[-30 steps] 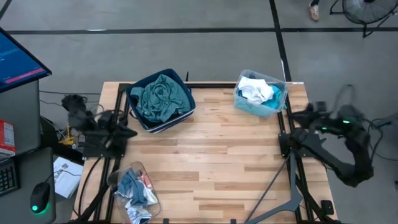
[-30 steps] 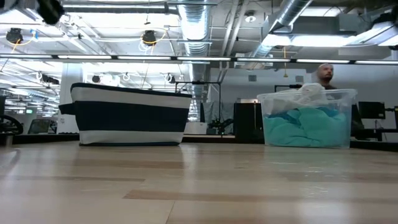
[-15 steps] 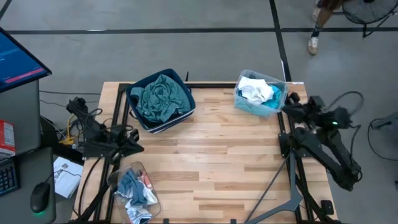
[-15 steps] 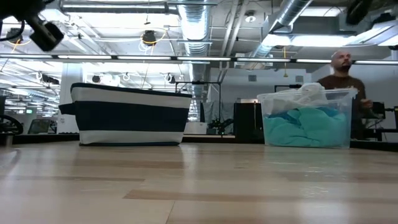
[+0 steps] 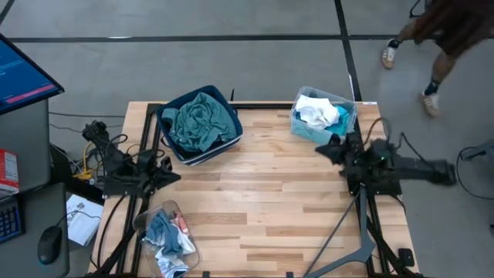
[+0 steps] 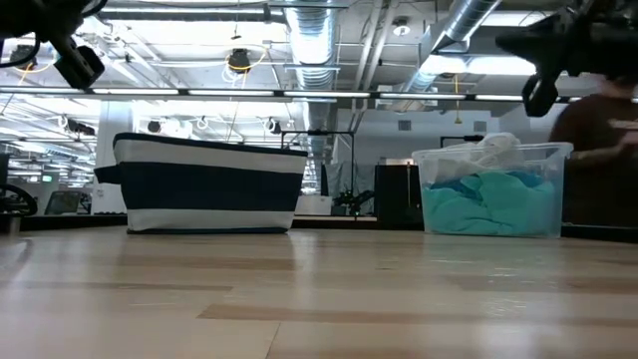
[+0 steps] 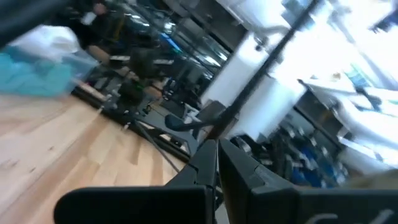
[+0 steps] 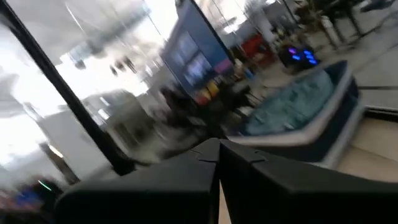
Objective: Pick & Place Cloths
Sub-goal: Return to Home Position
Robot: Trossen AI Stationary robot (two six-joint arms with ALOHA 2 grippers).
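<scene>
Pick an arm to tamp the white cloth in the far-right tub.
Right. The right gripper hangs close beside that tub, near the white cloth. The left gripper is at the table's left edge, across the table from it.

At the high view's 7 o'clock the clear tub (image 5: 141, 222) of cloths (image 5: 164, 236) runs off the edge, at 1 o'clock a blurred person (image 5: 454, 28) is cut off, and in the right wrist view the teal shirt (image 8: 298, 106) shows blurred.
</scene>
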